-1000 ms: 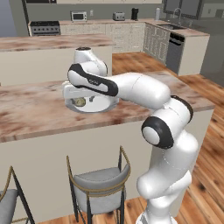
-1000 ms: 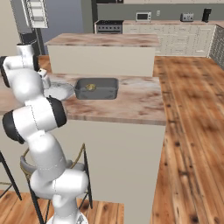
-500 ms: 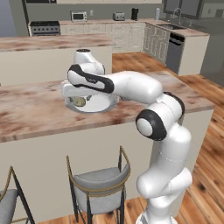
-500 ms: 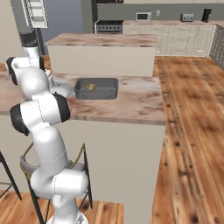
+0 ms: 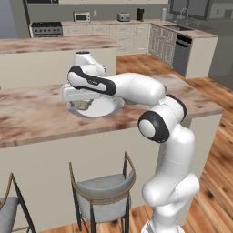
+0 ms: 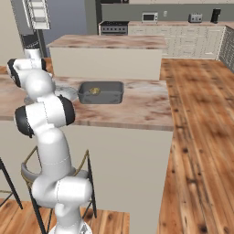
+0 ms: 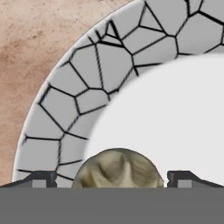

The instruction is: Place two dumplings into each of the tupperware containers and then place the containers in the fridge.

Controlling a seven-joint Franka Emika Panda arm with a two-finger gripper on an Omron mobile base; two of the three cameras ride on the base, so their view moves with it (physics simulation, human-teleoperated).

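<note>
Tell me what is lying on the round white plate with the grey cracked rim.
One lumpy tan dumpling lies on the plate, between the open gripper's fingertips. The arm covers part of the plate, so more may be hidden.

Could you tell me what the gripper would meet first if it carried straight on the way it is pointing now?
Most likely the dumpling on the plate: it sits between the open gripper's fingertips. How much gap remains is unclear.

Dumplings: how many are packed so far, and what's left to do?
One dumpling lies in the container on the counter. The open gripper straddles another dumpling on the plate, not yet gripped. Remaining: the other dumplings, then containers to the fridge.
</note>
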